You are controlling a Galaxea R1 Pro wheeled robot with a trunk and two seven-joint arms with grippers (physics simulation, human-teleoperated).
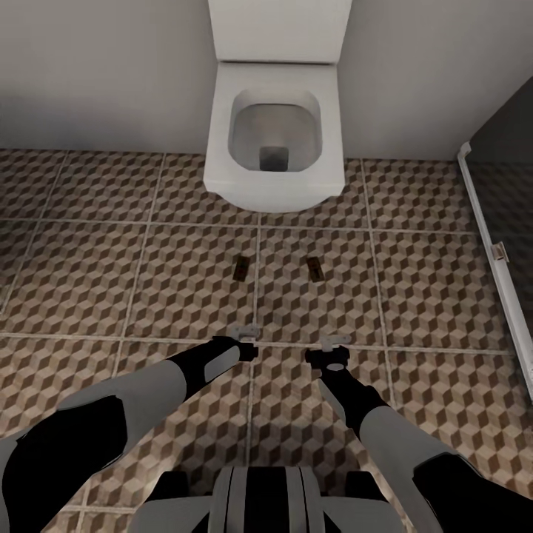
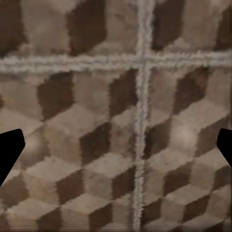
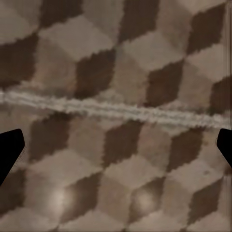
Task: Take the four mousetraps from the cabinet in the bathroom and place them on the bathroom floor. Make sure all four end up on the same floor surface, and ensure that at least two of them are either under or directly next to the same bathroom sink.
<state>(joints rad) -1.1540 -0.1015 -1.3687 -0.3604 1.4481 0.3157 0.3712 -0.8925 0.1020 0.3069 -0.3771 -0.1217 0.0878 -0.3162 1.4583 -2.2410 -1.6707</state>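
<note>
Looking down from the head camera, both arms reach forward over the bathroom floor [image 1: 133, 274], its square tiles printed with brown, beige and grey cubes. The left hand [image 1: 244, 331] hangs low over a grout line with its fingers spread wide and nothing between them; in its wrist view only the dark fingertips [image 2: 10, 150] show at the edges, bare tile between. Two mousetraps lie flat on the floor ahead, the left mousetrap [image 1: 240, 269] and the right mousetrap [image 1: 315, 269], apart from each other, in front of a white toilet [image 1: 275, 133]. The right hand [image 1: 334, 342] is likewise open and empty. A glass shower panel [image 1: 511, 222] stands at far right.
</note>
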